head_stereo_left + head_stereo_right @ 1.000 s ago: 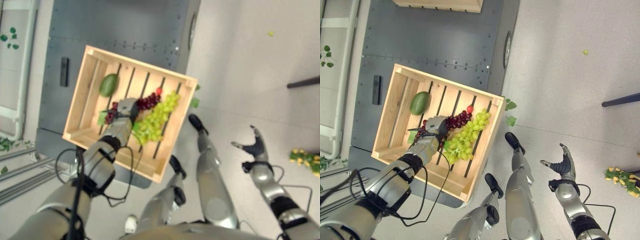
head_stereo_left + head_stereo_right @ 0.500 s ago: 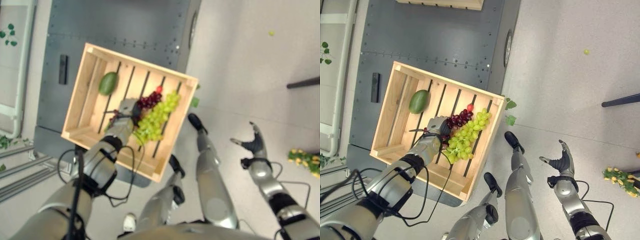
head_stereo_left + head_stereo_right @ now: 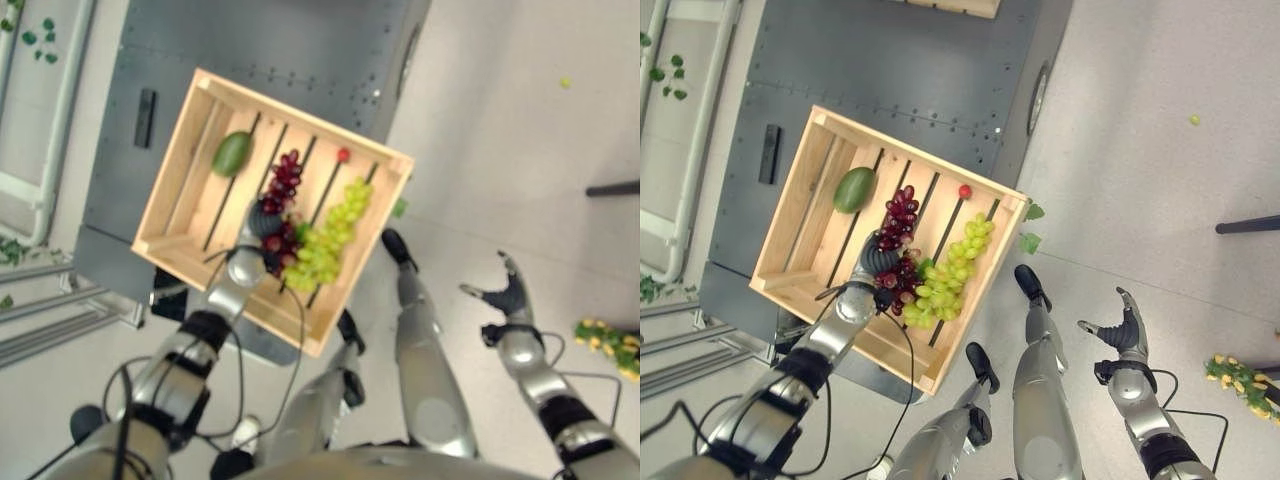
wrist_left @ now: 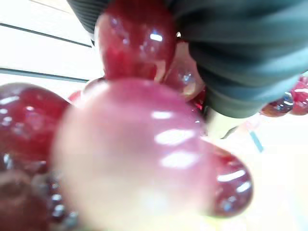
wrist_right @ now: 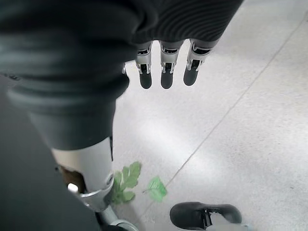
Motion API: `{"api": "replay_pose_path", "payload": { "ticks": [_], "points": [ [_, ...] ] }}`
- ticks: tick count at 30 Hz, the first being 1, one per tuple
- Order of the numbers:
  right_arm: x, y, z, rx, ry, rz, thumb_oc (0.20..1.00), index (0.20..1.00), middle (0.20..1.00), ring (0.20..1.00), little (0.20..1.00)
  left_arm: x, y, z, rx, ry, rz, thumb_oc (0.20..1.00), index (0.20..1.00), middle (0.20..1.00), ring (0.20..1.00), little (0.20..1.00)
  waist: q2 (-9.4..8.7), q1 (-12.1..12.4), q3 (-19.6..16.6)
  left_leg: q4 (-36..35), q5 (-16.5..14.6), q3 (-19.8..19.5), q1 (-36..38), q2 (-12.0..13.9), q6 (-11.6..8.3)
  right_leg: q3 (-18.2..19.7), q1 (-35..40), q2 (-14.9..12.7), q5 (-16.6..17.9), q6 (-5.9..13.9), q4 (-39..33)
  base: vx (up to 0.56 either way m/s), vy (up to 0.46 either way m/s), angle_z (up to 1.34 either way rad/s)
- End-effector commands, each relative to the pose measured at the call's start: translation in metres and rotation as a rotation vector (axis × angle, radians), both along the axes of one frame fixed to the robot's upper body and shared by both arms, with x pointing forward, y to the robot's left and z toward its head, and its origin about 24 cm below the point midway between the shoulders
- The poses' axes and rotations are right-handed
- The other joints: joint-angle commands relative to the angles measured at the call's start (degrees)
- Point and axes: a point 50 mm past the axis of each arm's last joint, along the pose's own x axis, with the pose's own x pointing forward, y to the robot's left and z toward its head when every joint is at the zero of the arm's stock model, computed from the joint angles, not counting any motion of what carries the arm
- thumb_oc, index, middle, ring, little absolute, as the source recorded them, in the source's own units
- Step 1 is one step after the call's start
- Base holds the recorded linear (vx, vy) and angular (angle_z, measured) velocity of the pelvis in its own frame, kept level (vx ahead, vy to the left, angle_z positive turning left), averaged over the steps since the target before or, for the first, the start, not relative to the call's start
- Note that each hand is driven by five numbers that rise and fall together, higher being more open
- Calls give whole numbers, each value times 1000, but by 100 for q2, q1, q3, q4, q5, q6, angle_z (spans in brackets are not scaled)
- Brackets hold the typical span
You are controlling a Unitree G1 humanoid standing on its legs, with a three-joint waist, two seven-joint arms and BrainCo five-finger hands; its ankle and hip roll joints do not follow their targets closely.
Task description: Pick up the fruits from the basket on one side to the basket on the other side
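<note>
Paired head views straight down over the crate (image 3: pixel 790 235); wrist views close along each arm.

Pale grey floor (image 3: pixel 1140 130) spreads across the right side, smooth and evenly lit, faint seam lines running through it. On the left sits a dark grey metal platform (image 3: pixel 890 60), rivets dotting its panels, a small black bar (image 3: pixel 770 153) lying on its left part. Further left, a white pipe (image 3: pixel 695 140) runs along the floor. Green leaves (image 3: pixel 1029 227) lie scattered just right of the platform, and a dark rod (image 3: pixel 1247 226) pokes in from the right edge.
</note>
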Motion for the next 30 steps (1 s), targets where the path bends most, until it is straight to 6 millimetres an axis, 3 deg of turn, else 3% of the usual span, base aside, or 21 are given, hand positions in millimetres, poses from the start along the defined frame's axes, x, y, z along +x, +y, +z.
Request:
{"api": "replay_pose_path", "payload": {
  "ticks": [1, 7, 15, 21, 25, 28, 29, 30],
  "points": [
    [-13, -3, -6, 32, 13, 9, 1000, 1000, 1000, 1000, 1000, -3, 30, 26, -77, -121, 23, 200, 200, 200, 200, 200, -194, -39, -186, 333, 191, -329, -697, -63, -223, -156, 538, 298, -1149, -38, 141, -8, -9, 5],
    [-15, -3, -6, 13, 64, 77, 1000, 1000, 1000, 1000, 1000, -29, 47, 31, -231, -159, -8, 200, 200, 200, 200, 200, -312, 121, -301, 326, 215, -455, -717, -34, -223, -220, 550, 311, -1163, -51, 144, -3, -3, 2],
    [-11, 2, 1, 2, 54, 154, 1000, 1000, 1000, 1000, 1000, -45, 54, 38, -306, -203, -28, 200, 200, 200, 200, 200, -434, 261, -405, 352, 218, -595, -683, 3, -221, -299, 656, 311, -1208, -68, 156, -10, -21, 12],
    [1, 19, 29, -22, -14, 344, 1000, 1000, 1000, 1000, 1000, -55, 56, 48, -371, -233, -98, 200, 200, 200, 200, 200, -555, 418, -590, 351, 203, -759, -556, 13, -206, -399, 834, 300, -1264, -79, 167, 6, -7, 8],
    [8, 32, 57, -51, -89, 494, 1000, 1000, 1000, 1000, 1000, -58, 55, 53, -382, -244, -136, 200, 200, 200, 200, 200, -617, 505, -733, 388, 164, -864, -470, 31, -184, -472, 963, 287, -1330, -82, 191, 8, -4, 17],
    [10, 38, 68, -56, -116, 553, 1000, 1000, 1000, 1000, 1000, -59, 54, 54, -378, -242, -154, 200, 200, 200, 200, 200, -651, 551, -807, 385, 146, -923, -420, 28, -170, -490, 1021, 287, -1356, -86, 201, 19, 5, 6],
    [14, 47, 85, -101, -157, 624, 1000, 1000, 1000, 1000, 1000, -60, 53, 58, -358, -251, -167, 200, 200, 200, 200, 200, -684, 602, -898, 392, 132, -956, -375, 32, -167, -529, 1087, 277, -1382, -93, 207, 21, 3, 6],
    [14, 46, 86, -100, -156, 625, 1000, 1000, 1000, 1000, 1000, -60, 53, 58, -358, -250, -166, 200, 200, 200, 200, 200, -682, 598, -895, 391, 131, -960, -371, 32, -167, -533, 1093, 277, -1385, -93, 206, 35, 1, 14]
  ]
}}
